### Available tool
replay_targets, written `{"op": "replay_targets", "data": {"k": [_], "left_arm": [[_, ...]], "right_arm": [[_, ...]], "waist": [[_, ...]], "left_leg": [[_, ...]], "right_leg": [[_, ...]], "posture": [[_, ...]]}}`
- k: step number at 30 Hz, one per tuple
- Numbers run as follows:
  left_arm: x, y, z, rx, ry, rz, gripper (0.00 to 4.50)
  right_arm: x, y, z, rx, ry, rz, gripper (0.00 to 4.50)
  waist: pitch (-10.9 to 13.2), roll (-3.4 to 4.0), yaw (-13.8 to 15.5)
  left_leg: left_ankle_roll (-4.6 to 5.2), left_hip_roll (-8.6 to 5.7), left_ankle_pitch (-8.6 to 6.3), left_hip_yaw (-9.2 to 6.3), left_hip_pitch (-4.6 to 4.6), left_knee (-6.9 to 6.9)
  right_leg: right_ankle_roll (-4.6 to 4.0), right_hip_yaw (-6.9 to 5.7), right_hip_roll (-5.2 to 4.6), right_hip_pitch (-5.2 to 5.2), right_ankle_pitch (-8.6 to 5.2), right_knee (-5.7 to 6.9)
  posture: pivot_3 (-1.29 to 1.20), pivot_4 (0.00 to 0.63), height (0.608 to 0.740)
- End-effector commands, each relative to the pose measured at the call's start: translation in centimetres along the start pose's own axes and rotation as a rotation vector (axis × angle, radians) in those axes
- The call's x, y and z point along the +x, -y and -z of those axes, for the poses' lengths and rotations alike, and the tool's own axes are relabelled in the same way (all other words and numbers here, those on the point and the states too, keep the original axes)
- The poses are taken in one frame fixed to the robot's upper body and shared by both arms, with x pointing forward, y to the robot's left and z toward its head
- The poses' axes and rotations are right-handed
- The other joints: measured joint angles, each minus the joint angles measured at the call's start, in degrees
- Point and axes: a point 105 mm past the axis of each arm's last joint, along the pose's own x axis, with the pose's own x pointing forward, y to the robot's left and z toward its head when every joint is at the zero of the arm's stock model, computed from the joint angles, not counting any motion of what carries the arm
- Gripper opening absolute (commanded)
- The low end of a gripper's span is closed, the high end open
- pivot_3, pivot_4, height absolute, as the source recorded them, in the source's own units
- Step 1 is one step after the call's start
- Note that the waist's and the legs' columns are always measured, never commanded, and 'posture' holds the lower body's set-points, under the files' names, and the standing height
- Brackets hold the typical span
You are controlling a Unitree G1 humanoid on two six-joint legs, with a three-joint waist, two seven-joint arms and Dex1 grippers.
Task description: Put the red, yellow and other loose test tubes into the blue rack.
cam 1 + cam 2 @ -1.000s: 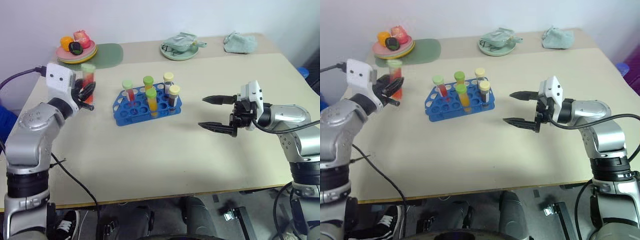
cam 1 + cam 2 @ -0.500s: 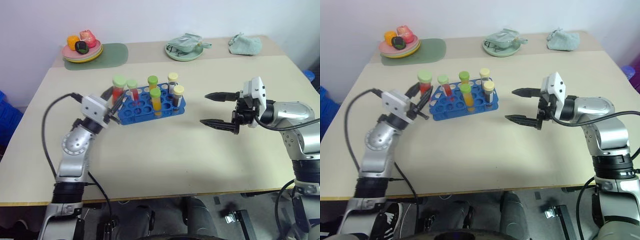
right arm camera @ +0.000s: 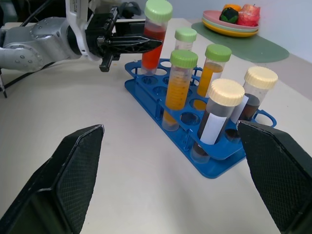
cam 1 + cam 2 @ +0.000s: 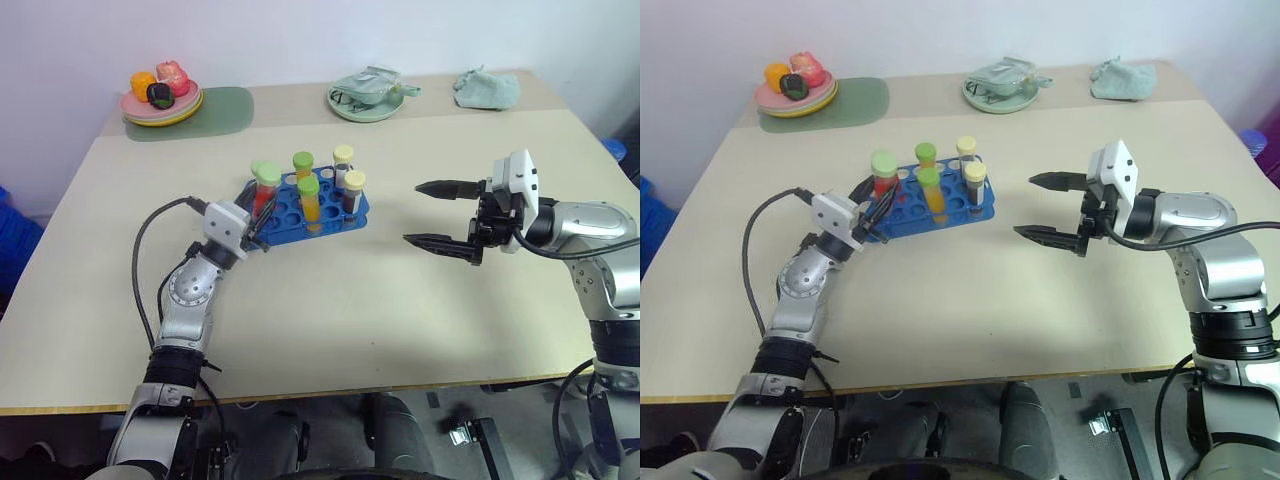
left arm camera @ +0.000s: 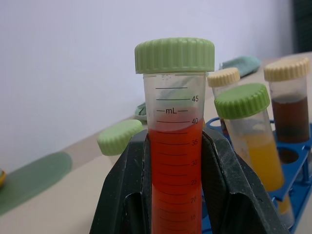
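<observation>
My left gripper (image 4: 256, 213) is shut on a loose test tube (image 4: 264, 190) with red liquid and a green cap, held upright at the left end of the blue rack (image 4: 322, 218). In the left wrist view the black fingers (image 5: 126, 180) clamp the red tube (image 5: 174, 156) at its middle. Whether its tip sits in a hole is hidden. The rack holds several capped tubes: a yellow one (image 4: 309, 198), an orange one (image 4: 302, 167), two cream-capped dark ones (image 4: 353, 190). My right gripper (image 4: 414, 212) hangs open and empty to the right of the rack.
At the table's far left a plate of toy fruit (image 4: 160, 97) rests on a green mat (image 4: 220, 108). A green bowl with a cloth (image 4: 366, 96) and a crumpled cloth (image 4: 486, 88) lie along the far edge. Bare tabletop stretches in front of the rack.
My left arm has carried the red tube down and rightward, from out beyond the rack's left side to its left end. The right gripper has kept still and open.
</observation>
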Motion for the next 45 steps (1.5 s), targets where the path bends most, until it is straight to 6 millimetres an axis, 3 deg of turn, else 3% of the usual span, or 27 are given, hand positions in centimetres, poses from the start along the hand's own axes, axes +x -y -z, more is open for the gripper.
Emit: {"op": "replay_targets", "data": {"k": [1, 14, 23, 30, 39, 45], "left_arm": [[0.4, 0.0, -0.6, -0.025, 0.034, -0.007, 0.76], [0.4, 1.7, 0.1, -0.137, 0.01, 0.009, 0.76], [0.2, 0.6, 0.6, -0.214, -0.016, -0.063, 0.76], [-0.7, -0.5, 0.0, -0.191, 0.008, -0.093, 4.31], [-3.3, -1.9, -2.4, -0.093, 0.012, 0.011, 4.45], [-6.2, -5.2, -5.0, -0.029, -0.05, 0.117, 4.45]], "right_arm": [[-0.5, 0.0, -1.5, -0.056, 0.021, 0.013, 4.5], [-0.5, 0.1, -1.5, -0.065, 0.016, 0.025, 4.5], [-0.5, 0.0, -1.5, -0.065, 0.015, 0.024, 4.5], [-0.3, 0.2, -1.3, -0.064, 0.016, 0.021, 4.5], [-0.2, 0.8, -0.8, -0.051, 0.017, 0.009, 4.5], [-1.7, 0.7, 2.1, -0.02, -0.052, 0.001, 4.5]], "waist": [[0.0, -0.01, -0.02], [-0.01, 0.0, -0.01], [-0.01, 0.0, -0.02], [-0.01, 0.0, -0.08], [-0.01, 0.0, -0.19], [-0.01, 0.0, -0.03]], "left_leg": [[0.0, 0.0, 0.0, 0.0, 0.0, 0.0], [0.0, 0.0, 0.0, 0.0, 0.01, 0.0], [0.0, 0.0, 0.0, -0.01, 0.01, 0.0], [0.0, 0.01, 0.0, -0.01, 0.01, 0.0], [0.0, 0.03, 0.0, 0.0, 0.01, -0.03], [0.01, 0.07, -0.01, 0.0, 0.01, -0.06]], "right_leg": [[0.0, 0.0, 0.0, 0.0, 0.0, 0.0], [0.0, 0.0, 0.0, 0.01, 0.0, 0.0], [0.0, 0.0, 0.0, 0.01, 0.0, -0.01], [0.0, 0.0, 0.01, 0.0, 0.0, 0.0], [0.0, 0.0, 0.02, -0.02, 0.0, 0.0], [-0.01, 0.0, 0.05, -0.02, -0.01, 0.01]], "posture": [[0.0, 0.15, 0.74], [0.0, 0.15, 0.74], [0.0, 0.15, 0.74], [0.0, 0.15, 0.74], [0.0, 0.15, 0.74], [0.0, 0.15, 0.74]]}}
